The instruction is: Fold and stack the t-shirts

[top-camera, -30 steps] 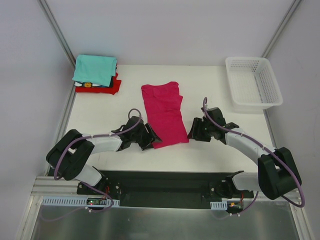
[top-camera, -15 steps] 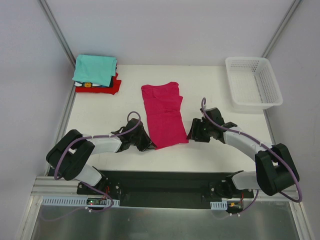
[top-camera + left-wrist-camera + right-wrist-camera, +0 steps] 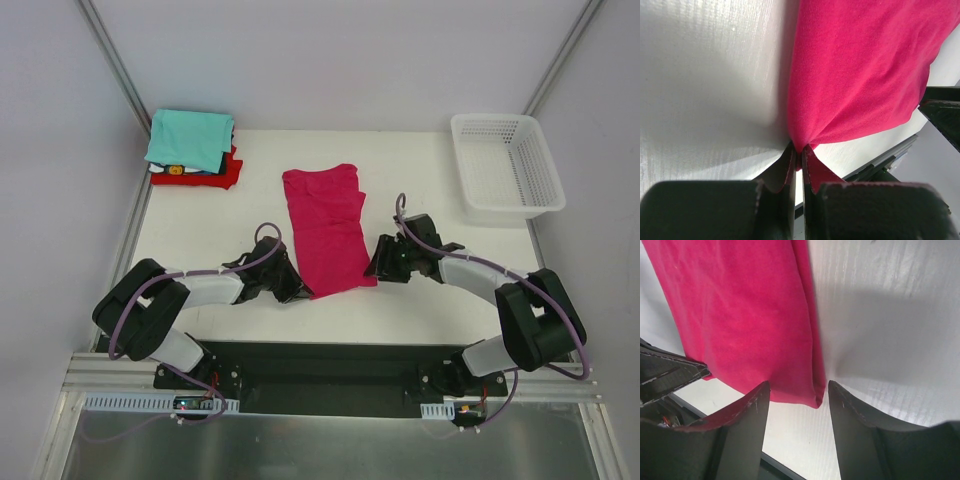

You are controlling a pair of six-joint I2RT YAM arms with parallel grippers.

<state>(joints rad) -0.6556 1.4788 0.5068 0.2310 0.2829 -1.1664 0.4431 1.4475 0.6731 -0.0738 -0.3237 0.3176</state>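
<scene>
A magenta-pink t-shirt (image 3: pixel 327 225) lies folded into a long strip in the middle of the table. My left gripper (image 3: pixel 303 291) is shut on its near left corner (image 3: pixel 801 145), the cloth pinched between both pads. At the near right corner (image 3: pixel 812 397) my right gripper (image 3: pixel 369 268) stands open, the corner just between its fingertips and neither pad touching it. A pile of folded t-shirts (image 3: pixel 192 148), teal on top of red and dark ones, rests at the back left.
A white mesh basket (image 3: pixel 505 165) stands at the back right. The table's near edge and the black base rail (image 3: pixel 320 365) run close in front of both grippers.
The left gripper has closed on the shirt's near left corner. The right gripper has slid left until its open fingers stand round the near right corner.
</scene>
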